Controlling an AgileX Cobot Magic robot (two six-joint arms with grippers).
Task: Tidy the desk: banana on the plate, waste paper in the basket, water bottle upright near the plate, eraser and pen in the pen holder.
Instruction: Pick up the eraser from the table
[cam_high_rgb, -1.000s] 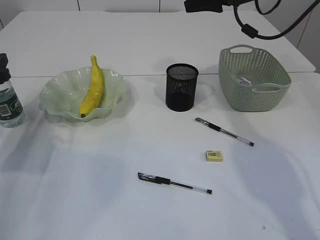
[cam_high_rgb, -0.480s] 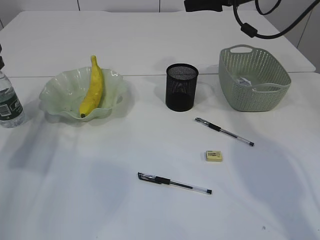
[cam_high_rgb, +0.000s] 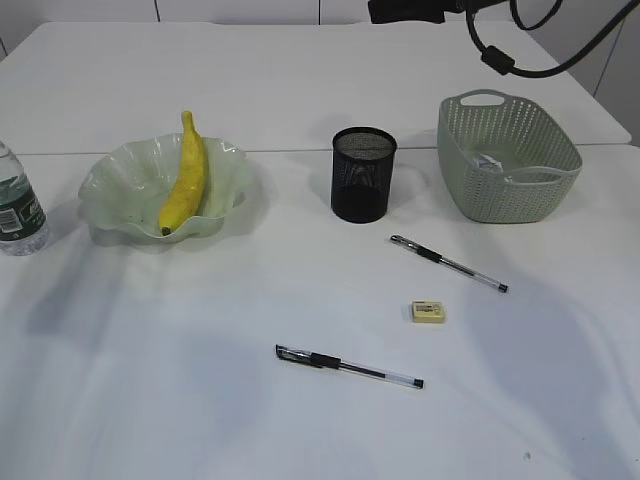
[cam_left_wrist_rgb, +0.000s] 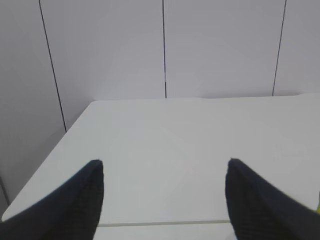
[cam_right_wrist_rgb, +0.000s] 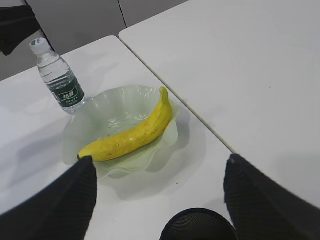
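Water bottle (cam_high_rgb: 18, 205) cut off at left; basket (cam_high_rgb: 507, 160) contents unclear.

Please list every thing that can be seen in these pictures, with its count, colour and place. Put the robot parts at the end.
Yellow banana: one, lying in the plate.
Pale green wavy glass plate: one, left part of table.
Clear plastic water bottle: one, upright, left of plate.
Black mesh pen holder: one, centre.
Grey-green woven plastic basket: one, right; white paper inside.
Black-and-clear pens: two, one right of centre, one nearer the front.
Pale yellow eraser: one, between the pens.
White table: one.
Left gripper: black, open, empty.
Right gripper: black, open, empty.
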